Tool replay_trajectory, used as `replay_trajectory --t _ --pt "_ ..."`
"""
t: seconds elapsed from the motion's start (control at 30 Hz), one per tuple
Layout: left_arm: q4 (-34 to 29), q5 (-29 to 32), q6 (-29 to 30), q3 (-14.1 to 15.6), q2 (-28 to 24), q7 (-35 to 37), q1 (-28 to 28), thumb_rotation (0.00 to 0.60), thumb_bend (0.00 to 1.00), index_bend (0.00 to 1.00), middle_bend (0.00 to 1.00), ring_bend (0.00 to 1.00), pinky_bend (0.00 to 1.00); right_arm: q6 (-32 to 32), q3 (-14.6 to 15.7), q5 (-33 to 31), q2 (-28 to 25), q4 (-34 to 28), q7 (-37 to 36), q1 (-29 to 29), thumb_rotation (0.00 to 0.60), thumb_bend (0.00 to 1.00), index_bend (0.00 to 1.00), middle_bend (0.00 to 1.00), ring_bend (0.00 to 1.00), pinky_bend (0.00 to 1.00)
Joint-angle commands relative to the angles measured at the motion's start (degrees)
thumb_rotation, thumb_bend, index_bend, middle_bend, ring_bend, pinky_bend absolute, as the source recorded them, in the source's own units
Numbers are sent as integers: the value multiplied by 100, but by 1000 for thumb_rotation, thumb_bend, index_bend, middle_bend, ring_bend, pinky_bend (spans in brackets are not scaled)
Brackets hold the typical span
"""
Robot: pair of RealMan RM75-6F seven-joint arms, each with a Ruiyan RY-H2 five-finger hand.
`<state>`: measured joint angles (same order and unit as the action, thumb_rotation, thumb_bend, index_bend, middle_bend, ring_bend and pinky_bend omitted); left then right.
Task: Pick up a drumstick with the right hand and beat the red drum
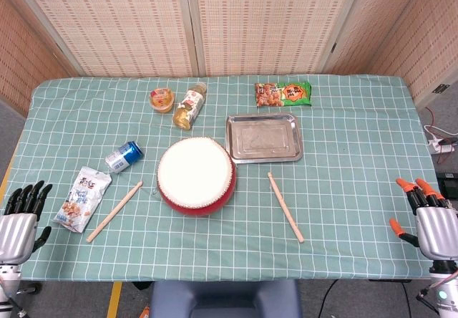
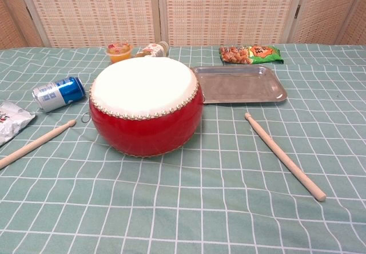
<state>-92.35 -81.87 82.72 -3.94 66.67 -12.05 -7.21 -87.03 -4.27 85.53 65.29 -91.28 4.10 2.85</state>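
Your right robot hand [image 1: 432,221] is empty, fingers apart, at the bench's right edge. The nearer drumstick [image 1: 285,207] lies well to its left, right of the red drum [image 1: 196,175], long axis running diagonally.

Wooden drumstick [image 1: 285,207] lies flat right of upright red drum [image 1: 196,175].
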Motion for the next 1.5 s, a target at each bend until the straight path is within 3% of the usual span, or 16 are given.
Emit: replay_trajectory --t 0.03,0.53,0.73,0.9,1.03,1.3,1.5 --pt "-12 24 -15 -21 40 -30 -24 600 269 0 0 0 17 -16 0 19 -16 -37 -34 -4 600 238 153 208 112 236" --pt "98 -110 250 71 98 132 137 600 265 0 0 0 17 -106 145 155 -174 -91 -680 -160 600 238 162 208 131 236" --pt "154 -41 145 80 130 142 118 600 266 0 0 0 18 105 139 99 -240 -223 -495 -66 600 238 189 208 135 236" --pt "188 -40 98 105 163 188 115 600 267 0 0 0 17 563 99 111 -332 -394 -183 241 600 238 243 208 131 232" --pt "223 -103 137 149 185 246 148 600 265 0 0 0 17 1121 5 31 -294 -479 130 633 600 242 344 208 67 159" --pt "314 -121 230 217 217 450 271 600 266 0 0 0 17 2659 -265 -604 90 -675 698 1667 600 448 340 158 0 32" --pt "389 -84 252 239 242 575 333 600 268 0 0 0 17 3097 -348 -955 350 -569 825 1967 600 489 335 136 0 0"
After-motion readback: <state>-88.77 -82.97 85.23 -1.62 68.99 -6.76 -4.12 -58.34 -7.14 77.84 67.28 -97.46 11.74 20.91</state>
